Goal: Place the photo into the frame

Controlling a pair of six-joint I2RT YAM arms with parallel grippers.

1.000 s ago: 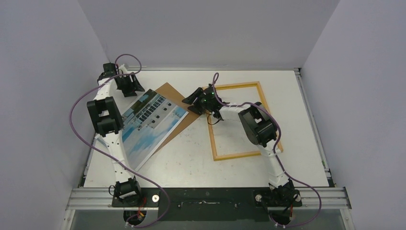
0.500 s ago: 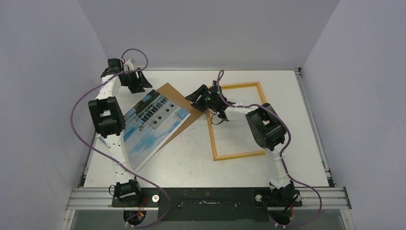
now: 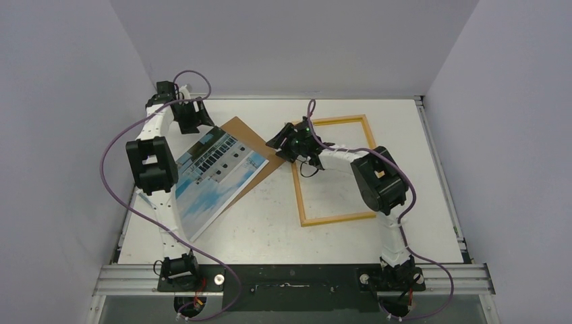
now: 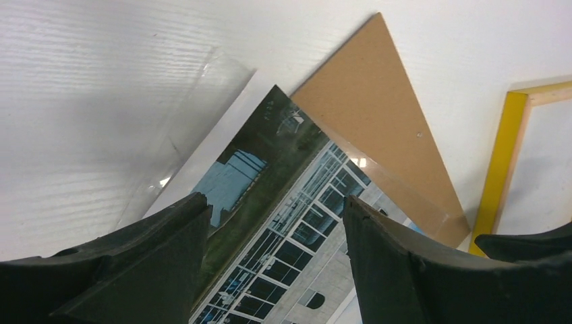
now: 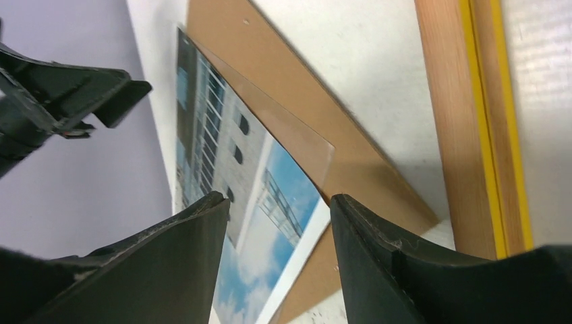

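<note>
Left gripper (image 3: 192, 118) jaws spread, empty, above far corner of photo (image 3: 214, 177). Right gripper (image 3: 280, 143) jaws spread, empty, between brown backing board (image 3: 239, 129) and yellow frame (image 3: 335, 119).

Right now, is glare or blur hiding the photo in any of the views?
Left wrist: two small glints on the clear sheet, the photo sharp, only the near jaws soft. Right wrist: no glare, the print readable, the jaws dark and blurred at the bottom. Top external: even light, soft shadows, the photo small but clear.
</note>
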